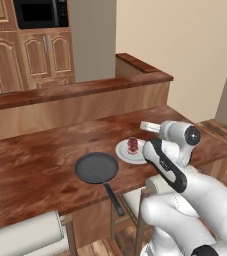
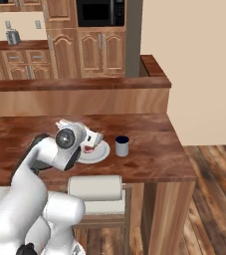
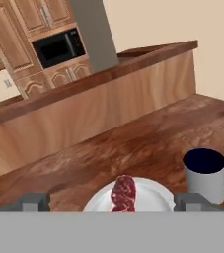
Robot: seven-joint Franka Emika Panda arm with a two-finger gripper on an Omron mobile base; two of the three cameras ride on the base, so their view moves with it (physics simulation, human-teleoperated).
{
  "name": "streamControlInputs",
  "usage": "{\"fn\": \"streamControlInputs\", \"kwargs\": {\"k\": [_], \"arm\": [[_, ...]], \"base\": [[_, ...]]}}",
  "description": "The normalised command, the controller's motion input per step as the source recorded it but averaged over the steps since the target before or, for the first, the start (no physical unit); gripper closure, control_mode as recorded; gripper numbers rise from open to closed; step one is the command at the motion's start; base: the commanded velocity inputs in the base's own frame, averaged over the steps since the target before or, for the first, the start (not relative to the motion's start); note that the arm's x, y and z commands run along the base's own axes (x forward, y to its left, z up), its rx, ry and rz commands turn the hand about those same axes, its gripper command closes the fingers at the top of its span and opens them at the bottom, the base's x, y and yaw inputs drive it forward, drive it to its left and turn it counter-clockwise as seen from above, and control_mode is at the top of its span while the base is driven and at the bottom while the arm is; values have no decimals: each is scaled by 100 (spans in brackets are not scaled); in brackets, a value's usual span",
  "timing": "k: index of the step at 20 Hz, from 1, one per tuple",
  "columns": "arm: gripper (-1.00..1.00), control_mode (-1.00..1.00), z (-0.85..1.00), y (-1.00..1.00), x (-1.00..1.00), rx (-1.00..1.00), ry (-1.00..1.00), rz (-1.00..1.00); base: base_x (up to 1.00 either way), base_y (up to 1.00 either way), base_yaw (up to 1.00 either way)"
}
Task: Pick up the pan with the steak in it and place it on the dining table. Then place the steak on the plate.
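Observation:
The dark pan (image 1: 97, 168) sits empty on the reddish-brown dining table (image 1: 35, 165), its long handle reaching over the front edge. Right of it lies the white plate (image 1: 126, 153) (image 2: 98, 153) (image 3: 153, 195) with the red steak (image 1: 133, 145) (image 2: 88, 148) (image 3: 124, 192) on it. My gripper (image 3: 112, 202) hovers low just over the plate's near side, open. One fingertip (image 3: 34, 201) stands far to each side of the steak, and neither touches it. In the base views my hand (image 1: 149, 126) (image 2: 92, 135) is above the plate, and the forearm hides part of the plate.
A light grey cup with a dark blue inside (image 2: 122, 146) (image 3: 205, 173) stands on the table just right of the plate. A raised wooden ledge (image 1: 85, 90) runs along the table's far side. White-cushioned stools (image 2: 94, 189) (image 1: 30, 235) stand under the front edge. The table ends at the right (image 2: 184, 169).

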Motion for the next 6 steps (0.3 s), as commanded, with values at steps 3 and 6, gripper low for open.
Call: {"fn": "streamControlInputs", "kwargs": {"k": [3, 6], "arm": [[-100, -100, 0, 9, -77, -1, -38, 3], [-100, -100, 0, 9, -77, -2, -42, 2]], "base": [[0, 0, 0], [0, 0, 0]]}}
